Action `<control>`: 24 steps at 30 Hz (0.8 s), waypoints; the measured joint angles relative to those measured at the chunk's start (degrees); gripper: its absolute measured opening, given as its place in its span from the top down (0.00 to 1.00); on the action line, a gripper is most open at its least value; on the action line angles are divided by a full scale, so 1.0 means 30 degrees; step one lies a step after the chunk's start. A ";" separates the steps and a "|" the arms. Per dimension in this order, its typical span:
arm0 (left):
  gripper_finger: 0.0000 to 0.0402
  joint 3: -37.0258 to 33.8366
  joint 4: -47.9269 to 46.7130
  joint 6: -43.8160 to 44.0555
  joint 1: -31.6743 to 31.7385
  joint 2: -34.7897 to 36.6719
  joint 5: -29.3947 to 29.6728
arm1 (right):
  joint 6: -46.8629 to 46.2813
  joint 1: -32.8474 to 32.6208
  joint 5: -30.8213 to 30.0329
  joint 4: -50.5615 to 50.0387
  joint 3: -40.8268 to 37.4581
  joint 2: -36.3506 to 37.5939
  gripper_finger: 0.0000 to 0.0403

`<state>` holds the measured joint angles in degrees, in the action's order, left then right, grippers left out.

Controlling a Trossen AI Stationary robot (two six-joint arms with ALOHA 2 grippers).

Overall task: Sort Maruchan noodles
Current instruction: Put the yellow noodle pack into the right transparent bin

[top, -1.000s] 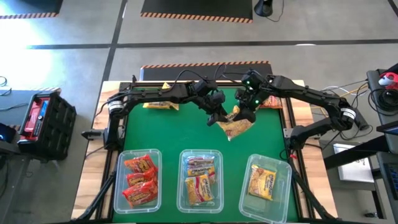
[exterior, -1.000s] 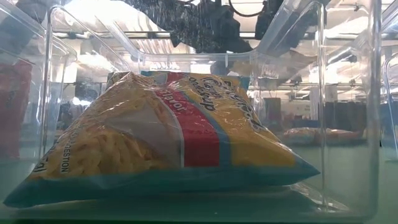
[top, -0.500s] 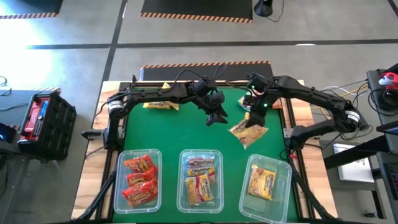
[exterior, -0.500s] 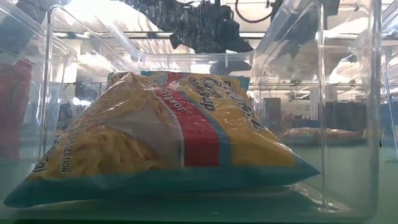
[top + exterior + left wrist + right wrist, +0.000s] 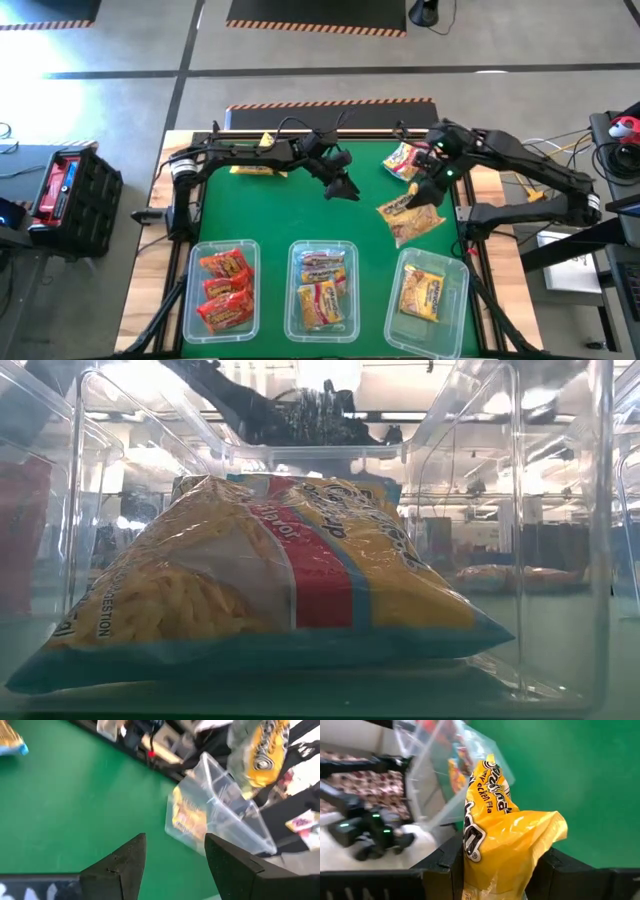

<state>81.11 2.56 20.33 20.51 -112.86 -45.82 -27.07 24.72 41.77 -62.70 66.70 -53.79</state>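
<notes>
The right gripper (image 5: 425, 195) is holding a yellow noodle packet (image 5: 410, 215) in the air. Its two fingers are squeezing the crinkly wrapper (image 5: 495, 835) between them. The packet is hanging above the green mat (image 5: 280, 215), near the right edge of the table, just behind the right tub (image 5: 432, 288).

The left gripper (image 5: 343, 188) is waiting over the middle of the mat. Its fingers (image 5: 120, 865) are standing apart and nothing is sitting between them.

Three clear tubs are sitting in a row along the front edge of the table. The left tub (image 5: 222, 288) is holding red packets (image 5: 225, 290). The middle tub (image 5: 321, 288) is holding yellow-pink packets (image 5: 321, 285). The right tub is holding one yellow packet (image 5: 424, 293). In the low view, a big yellow packet with a red stripe (image 5: 260, 590) is lying flat inside a clear tub (image 5: 560, 520).

Another packet (image 5: 401, 161) is lying near the back right corner of the mat. One more yellow packet (image 5: 258, 168) is lying at the back left, partly under the left arm (image 5: 250, 150).
</notes>
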 joint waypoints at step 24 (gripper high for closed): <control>0.56 -0.2712 0.3216 -0.0190 0.1186 0.0991 -0.0467 | -1.2802 -1.1535 -0.2399 0.1000 -0.0065 -0.1400 0.67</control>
<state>72.97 12.21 19.76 24.06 -109.89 -47.22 -65.48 -9.89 34.57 -59.70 66.50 -57.99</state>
